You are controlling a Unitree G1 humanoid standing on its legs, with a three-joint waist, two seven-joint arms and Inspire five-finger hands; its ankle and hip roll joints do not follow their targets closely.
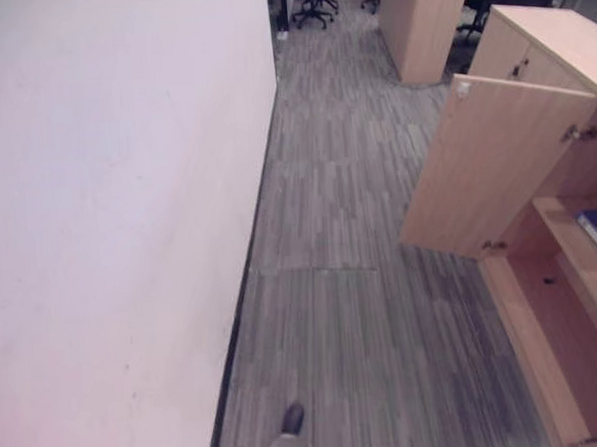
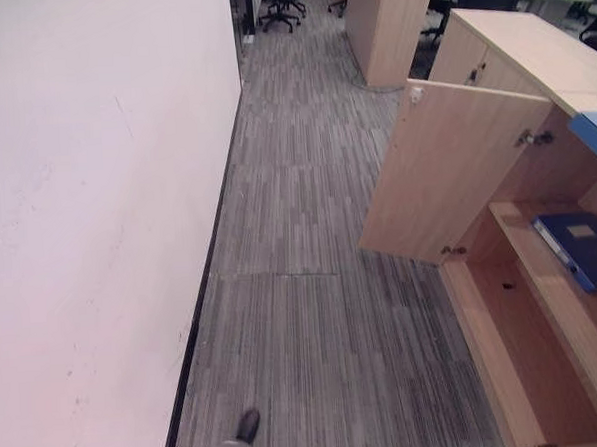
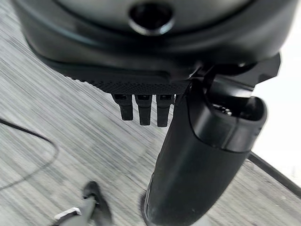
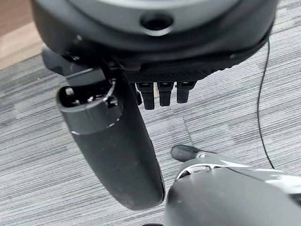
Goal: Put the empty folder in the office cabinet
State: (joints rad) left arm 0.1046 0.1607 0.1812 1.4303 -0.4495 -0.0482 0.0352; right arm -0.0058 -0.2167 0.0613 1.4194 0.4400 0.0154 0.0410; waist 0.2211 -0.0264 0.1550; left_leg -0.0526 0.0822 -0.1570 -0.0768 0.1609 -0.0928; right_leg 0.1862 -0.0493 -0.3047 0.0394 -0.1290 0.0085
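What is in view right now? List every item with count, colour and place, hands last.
Blue folder: one, blue, lying flat on a shelf inside the open cabinet.
Light wooden office cabinet: one, tan, on the right, its door swung open.
Tall wooden cabinet: one, tan, further down the aisle.
Black office chair: at least one, far end.
White wall: one, on the left.
Grey striped carpet: covers the floor.
Left hand: dark, hanging over carpet, holding nothing.
Right hand: dark, over carpet, holding nothing.

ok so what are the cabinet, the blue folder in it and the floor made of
Cabinet: looks like light wood-grain laminate board, matt, flat even panels.
Blue folder: probably plastic-covered card, smooth, with a pale label.
Floor: looks like grey carpet tile, striped pile with a visible seam.
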